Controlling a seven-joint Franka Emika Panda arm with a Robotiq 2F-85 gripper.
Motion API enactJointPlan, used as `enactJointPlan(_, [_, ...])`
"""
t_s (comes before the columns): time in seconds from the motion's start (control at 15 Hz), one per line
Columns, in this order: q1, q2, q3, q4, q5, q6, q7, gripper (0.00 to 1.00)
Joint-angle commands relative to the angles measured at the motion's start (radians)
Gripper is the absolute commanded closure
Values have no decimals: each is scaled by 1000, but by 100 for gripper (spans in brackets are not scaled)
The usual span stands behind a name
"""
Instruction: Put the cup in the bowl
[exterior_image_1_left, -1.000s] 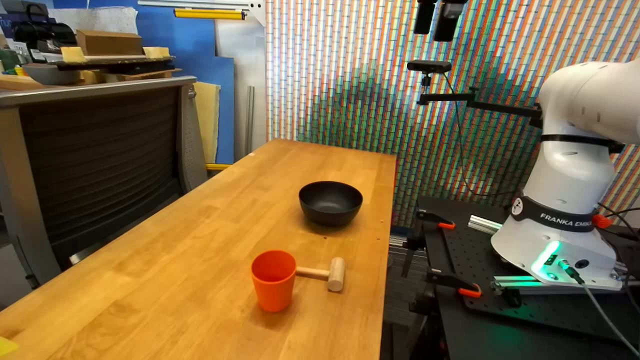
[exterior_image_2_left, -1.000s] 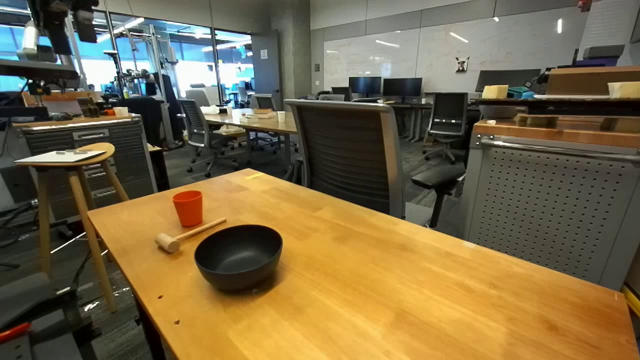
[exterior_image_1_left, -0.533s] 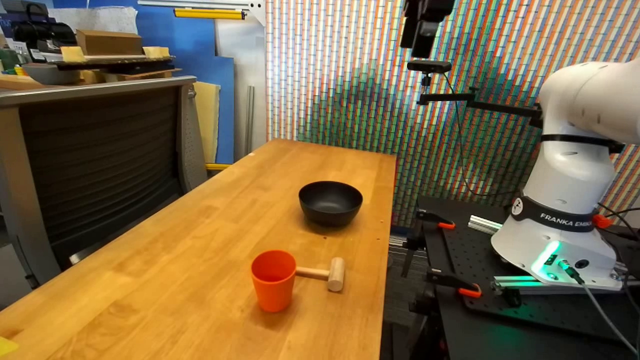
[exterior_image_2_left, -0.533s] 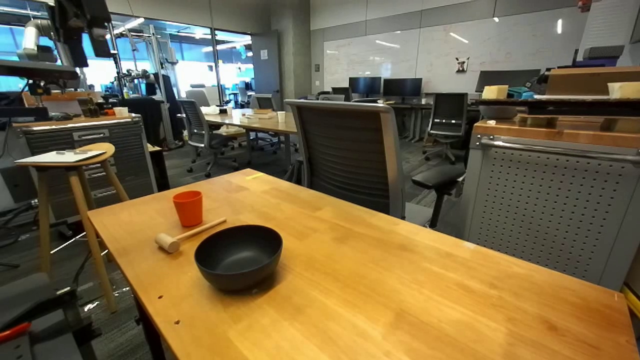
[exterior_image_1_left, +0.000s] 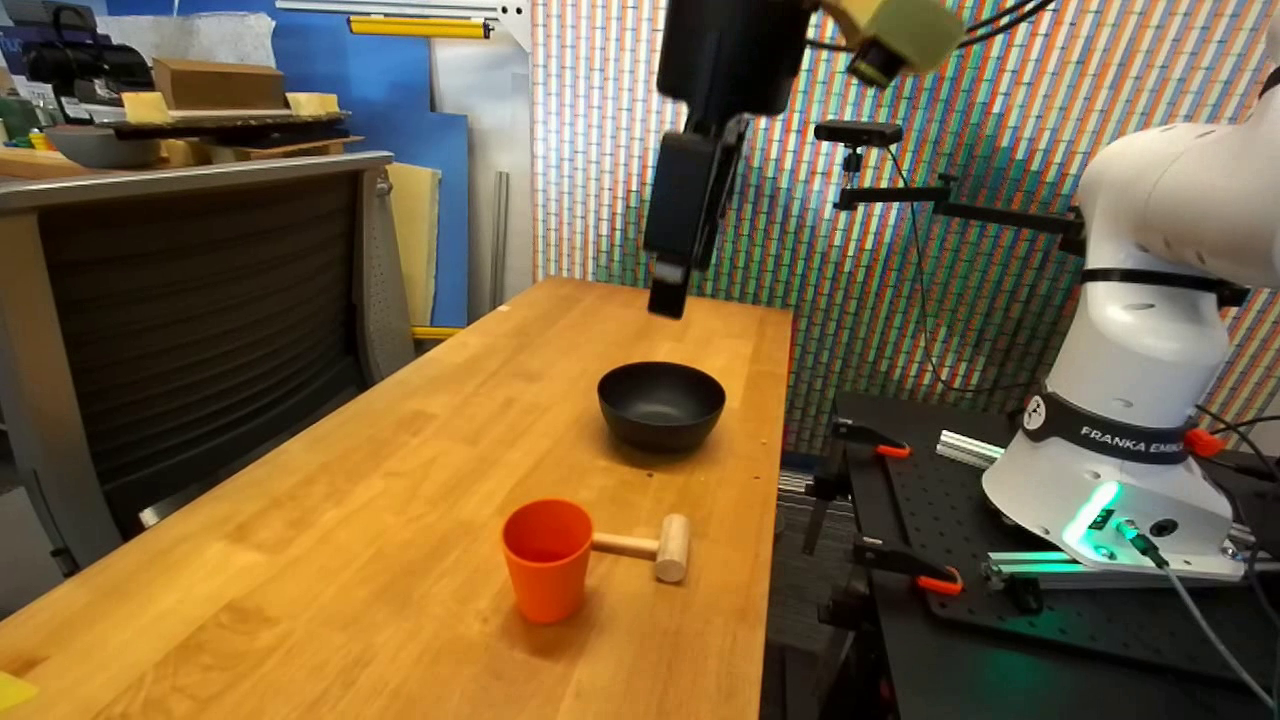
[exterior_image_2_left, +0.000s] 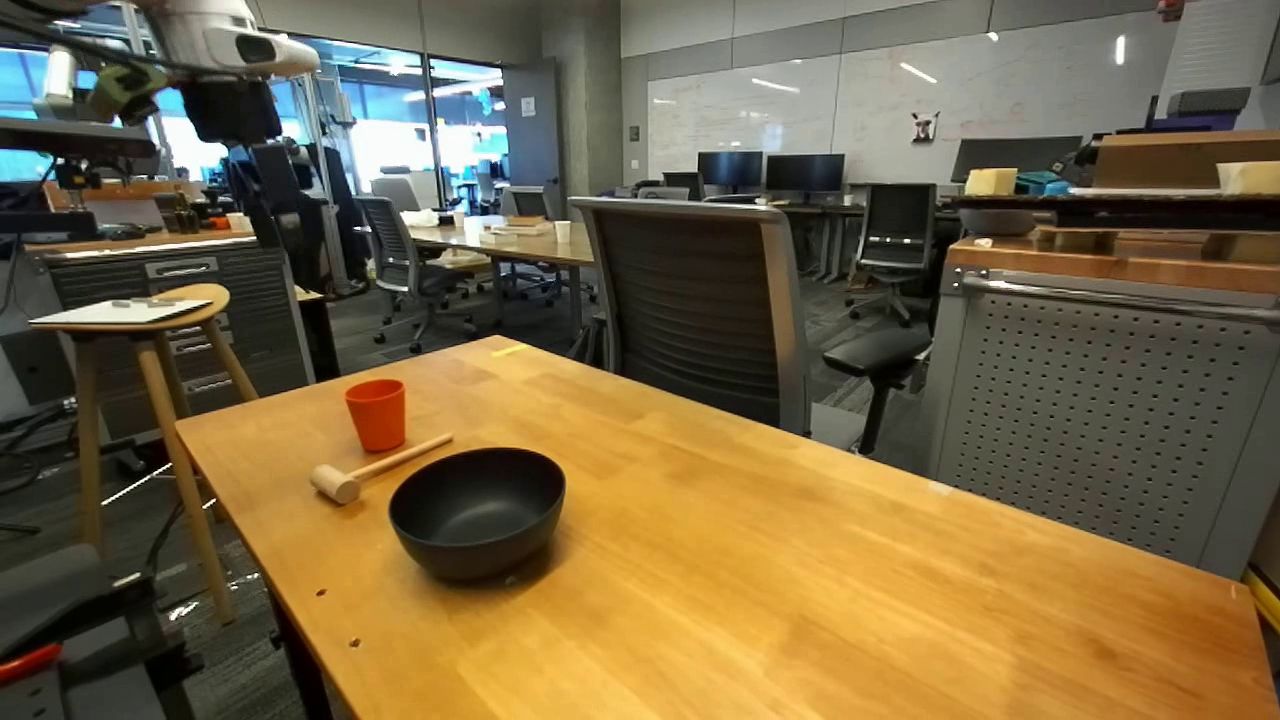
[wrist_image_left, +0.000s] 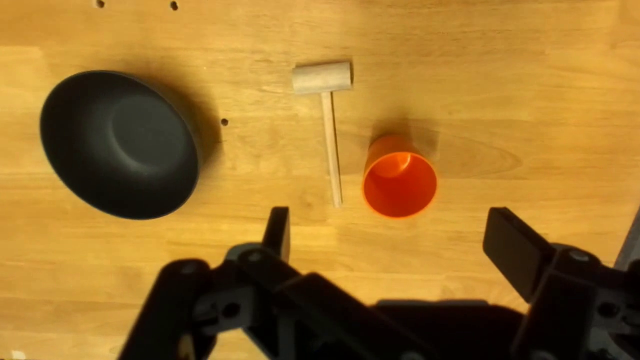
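At the left of an exterior view I note a dark-backed chair, standing beside the wooden tabletop. Next in line I find the red-orange cup, upright on the tabletop and outside the black bowl. At three o'clock from the cup lies the wooden mallet, head toward three, handle toward nine; the wrist view shows me handle and cup just beside each other, apart. The bowl sits upright at one o'clock from the cup; in the wrist view the mallet lies between the two. My pincer shows at twelve o'clock from the bowl, raised well above the tabletop. In the wrist view its fingers stand wide apart, the gap broader than the cup's rim, and I have hold of nothing. There the cup appears at twelve o'clock from the middle of that gap. At far right I record the white arm base, standing on a black bench, its green light on.
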Motion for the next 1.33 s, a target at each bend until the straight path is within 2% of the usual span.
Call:
enactJointPlan(0.0, [-6, 175, 18, 24, -104, 111, 128, 0])
enactJointPlan(0.47, [64, 448, -83, 110, -354, 226, 304, 0])
enactJointPlan(0.6, [98, 504, -120, 148, -383, 242, 319, 0])
enactJointPlan(0.87, [155, 593, -172, 196, -346, 269, 299, 0])
enactJointPlan(0.93, [162, 607, -178, 201, -326, 272, 285, 25])
enactJointPlan(1.0, [173, 619, -189, 205, -325, 274, 287, 26])
enactJointPlan(1.27, [205, 659, -229, 215, -338, 300, 291, 58])
